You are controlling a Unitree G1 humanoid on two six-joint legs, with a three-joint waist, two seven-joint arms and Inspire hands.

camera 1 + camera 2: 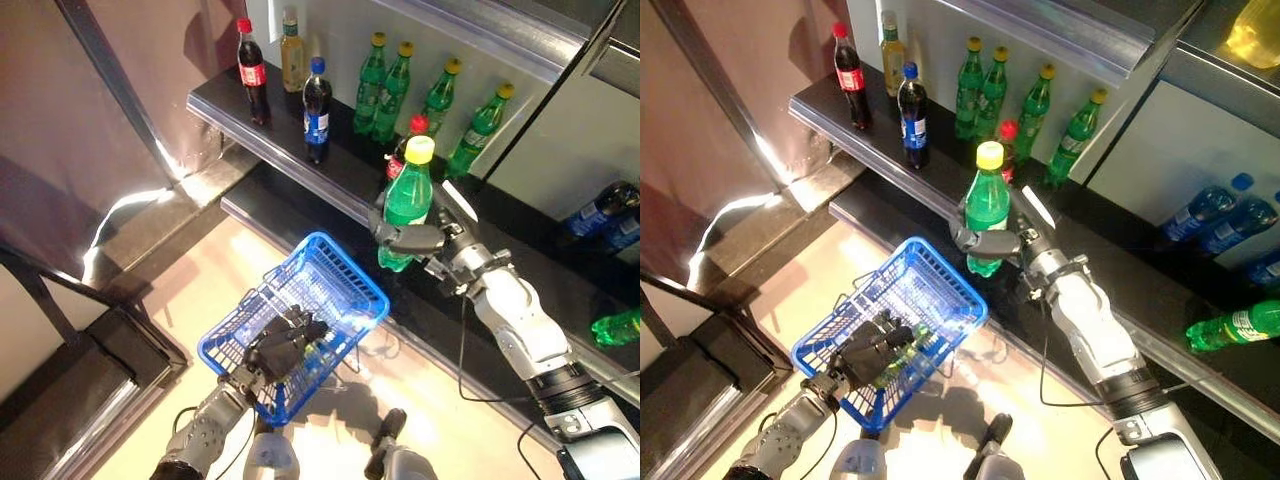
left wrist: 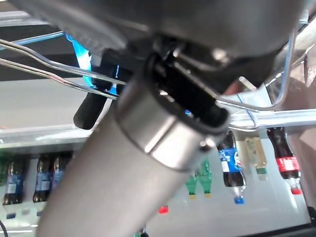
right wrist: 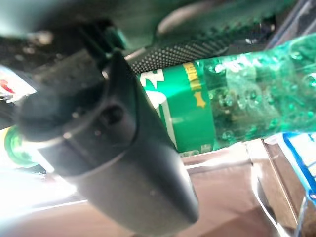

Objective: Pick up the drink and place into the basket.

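Left hand (image 1: 285,343) curled on my blue basket (image 1: 325,262) handle; right hand (image 1: 412,239) gripping green bottle (image 1: 407,200) upright, just beyond basket.

A dark upper shelf (image 1: 330,170) carries a row of upright bottles: a red-capped cola (image 1: 251,72), a pale bottle (image 1: 292,52) behind it, a blue-capped cola (image 1: 317,110) near the front edge, and four green bottles (image 1: 428,100) with yellow caps leaning along the back wall. On a lower shelf (image 1: 1160,290), blue bottles (image 1: 1220,222) stand upright, and a green bottle (image 1: 1237,327) stands by the front edge.
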